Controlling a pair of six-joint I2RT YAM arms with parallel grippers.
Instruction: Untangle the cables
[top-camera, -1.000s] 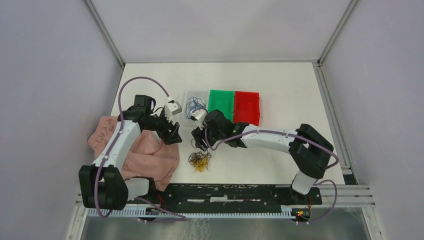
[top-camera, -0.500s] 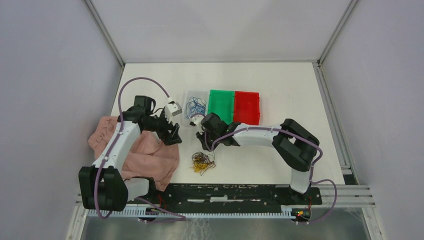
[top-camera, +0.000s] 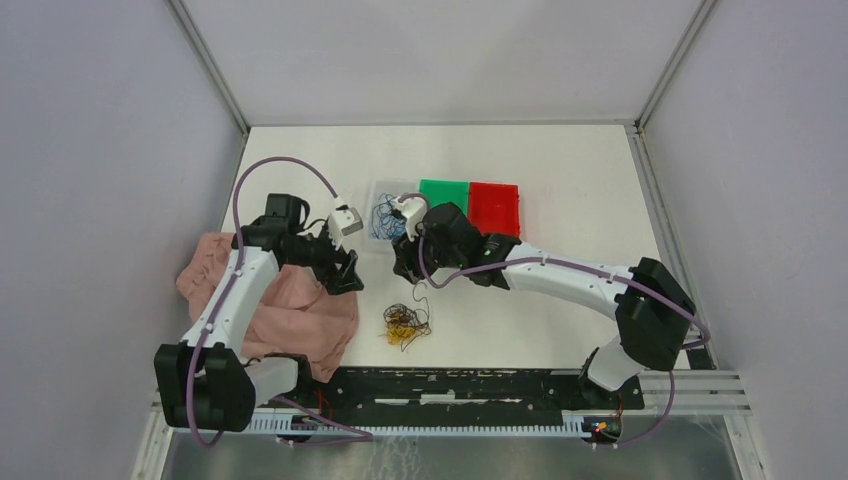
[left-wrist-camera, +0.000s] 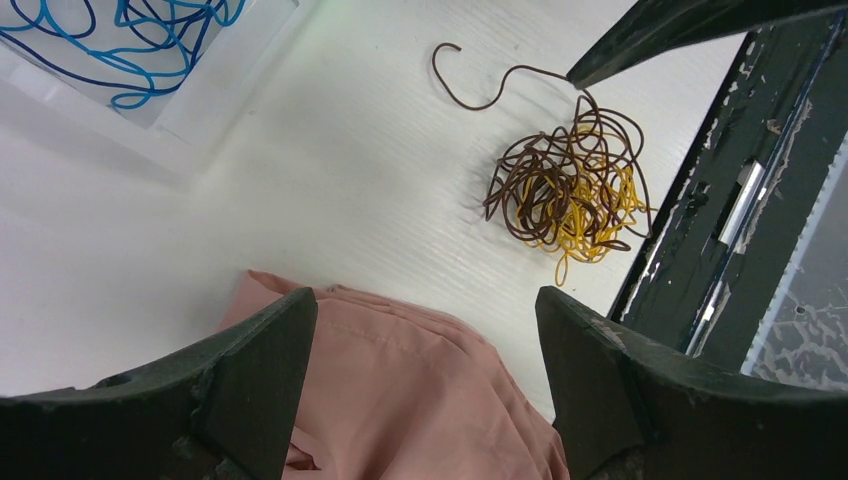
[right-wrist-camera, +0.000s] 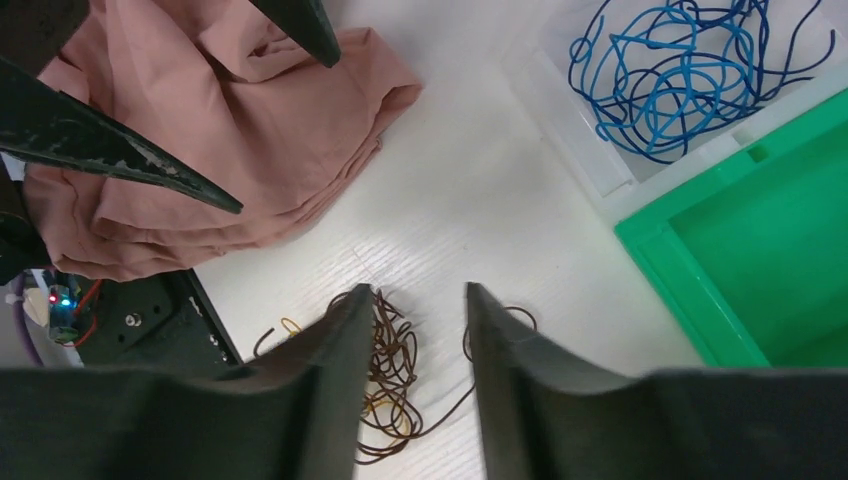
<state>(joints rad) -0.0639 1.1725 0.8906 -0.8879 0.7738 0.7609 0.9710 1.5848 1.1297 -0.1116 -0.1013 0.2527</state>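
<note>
The left gripper (left-wrist-camera: 420, 310) is spread wide over a crumpled pink cloth (left-wrist-camera: 400, 390), holding nothing. The right gripper (right-wrist-camera: 417, 295) is roughly half open, empty, near the brown-and-yellow tangle of thin wires (left-wrist-camera: 565, 190).

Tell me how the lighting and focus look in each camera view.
Top external view: even, soft light, though the brown and yellow tangle is tiny. Left wrist view: that tangle is sharp, with a faint shadow on the table. Right wrist view: the blue cables are crisp; the right claw, close to the lens, looks dark and soft-edged.
</note>
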